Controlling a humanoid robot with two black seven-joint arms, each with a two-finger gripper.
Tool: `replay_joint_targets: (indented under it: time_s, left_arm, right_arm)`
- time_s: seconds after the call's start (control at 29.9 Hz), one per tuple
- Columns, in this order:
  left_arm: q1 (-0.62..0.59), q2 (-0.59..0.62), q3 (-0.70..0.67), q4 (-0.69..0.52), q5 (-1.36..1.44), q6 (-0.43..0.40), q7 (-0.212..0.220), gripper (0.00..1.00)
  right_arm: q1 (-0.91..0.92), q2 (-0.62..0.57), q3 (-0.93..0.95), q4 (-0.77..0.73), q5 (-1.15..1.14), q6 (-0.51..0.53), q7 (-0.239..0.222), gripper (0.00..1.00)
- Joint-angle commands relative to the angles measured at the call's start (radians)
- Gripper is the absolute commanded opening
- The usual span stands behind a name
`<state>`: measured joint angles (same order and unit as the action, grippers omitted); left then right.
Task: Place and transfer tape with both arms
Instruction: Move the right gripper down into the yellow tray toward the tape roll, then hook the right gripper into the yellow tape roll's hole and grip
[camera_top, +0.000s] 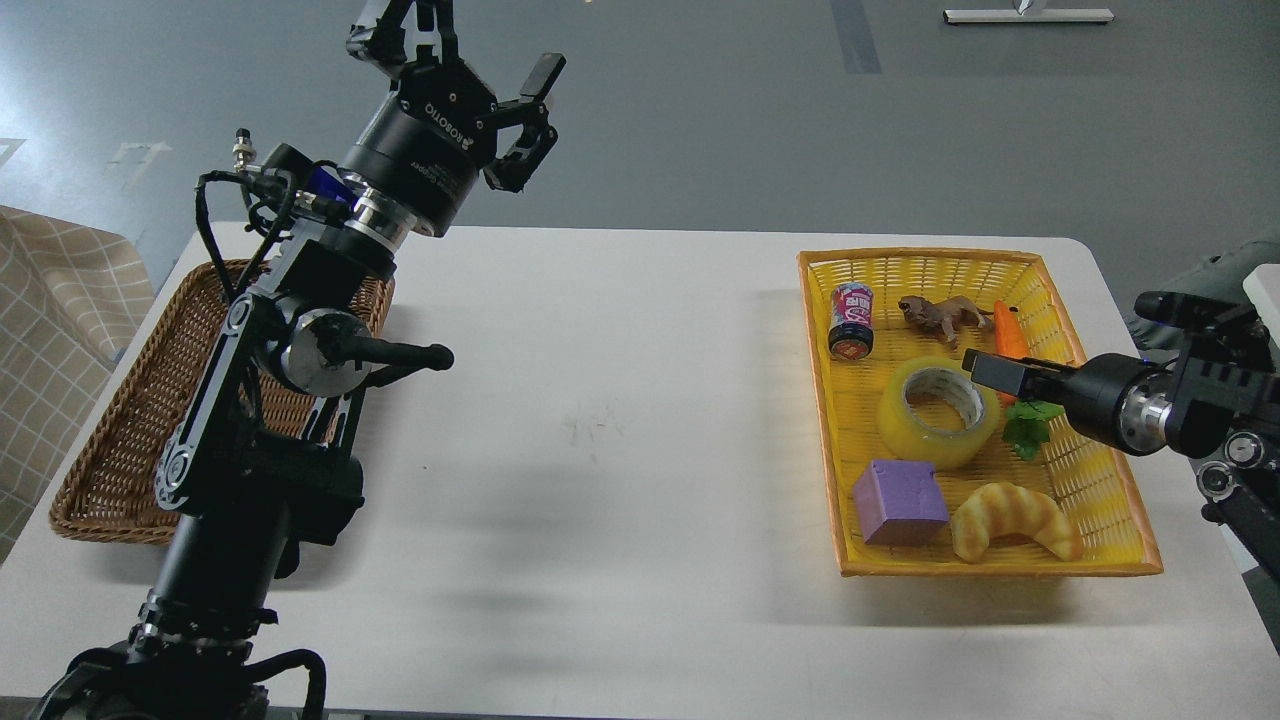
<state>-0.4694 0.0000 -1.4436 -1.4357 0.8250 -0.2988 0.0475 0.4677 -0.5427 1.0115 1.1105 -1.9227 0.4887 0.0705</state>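
Note:
The tape, a yellowish translucent roll with a grey-white core, lies flat in the middle of the yellow tray at the right. My right gripper reaches in from the right and hovers just above the tape's right rim. It is seen side-on, so its two fingers cannot be told apart. My left gripper is raised high above the table's far left edge. It is open, empty and far from the tape.
The tray also holds a small can, a brown toy animal, a carrot with a green leaf, a purple cube and a croissant. A brown wicker basket stands at the left, behind my left arm.

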Motion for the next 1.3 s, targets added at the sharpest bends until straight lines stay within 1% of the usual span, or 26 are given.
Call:
replay_joint_targets:
  time_s: [0.0,0.23,0.37,0.6,0.77,0.84,0.94,1.0,1.17,1.24,1.27]
  left_arm:
    - [0.000,0.000,-0.004,0.000,-0.001,0.004,-0.001,0.98]
    - [0.002,0.000,-0.023,0.000,-0.003,0.001,-0.001,0.98]
    - [0.014,0.000,-0.035,-0.002,-0.003,-0.002,-0.001,0.98]
    - [0.026,0.000,-0.038,-0.006,-0.003,-0.003,-0.001,0.98]
    - [0.026,0.000,-0.044,-0.006,-0.003,-0.003,-0.001,0.98]
    - [0.026,0.000,-0.044,-0.006,-0.004,-0.003,-0.001,0.98]
    - [0.026,0.000,-0.044,-0.006,-0.007,-0.003,-0.001,0.98]
    - [0.026,0.000,-0.044,-0.006,-0.007,-0.003,-0.001,0.98]
    - [0.026,0.000,-0.044,-0.006,-0.007,-0.003,-0.001,0.98]
    - [0.026,0.000,-0.046,-0.006,-0.007,-0.003,-0.001,0.98]
    - [0.026,0.000,-0.050,-0.006,-0.007,-0.003,-0.001,0.98]
  right_arm:
    - [0.002,0.003,-0.028,-0.008,-0.007,0.000,0.000,1.00]
    - [0.002,0.010,-0.056,-0.009,-0.015,0.000,0.002,0.99]
    - [0.011,0.012,-0.117,-0.011,-0.055,0.000,0.002,0.98]
    - [0.014,0.032,-0.120,-0.034,-0.072,-0.022,0.002,0.96]
    - [0.016,0.030,-0.120,-0.032,-0.072,-0.030,0.005,0.90]
    - [0.014,0.026,-0.120,-0.034,-0.072,-0.045,0.032,0.81]
    - [0.012,0.023,-0.120,-0.034,-0.072,-0.065,0.058,0.76]
    - [0.011,0.023,-0.120,-0.034,-0.072,-0.076,0.074,0.76]
    - [0.006,0.021,-0.120,-0.034,-0.070,-0.079,0.080,0.77]
    - [0.006,0.021,-0.119,-0.034,-0.070,-0.079,0.080,0.81]
    - [0.005,0.021,-0.119,-0.034,-0.070,-0.081,0.080,0.85]
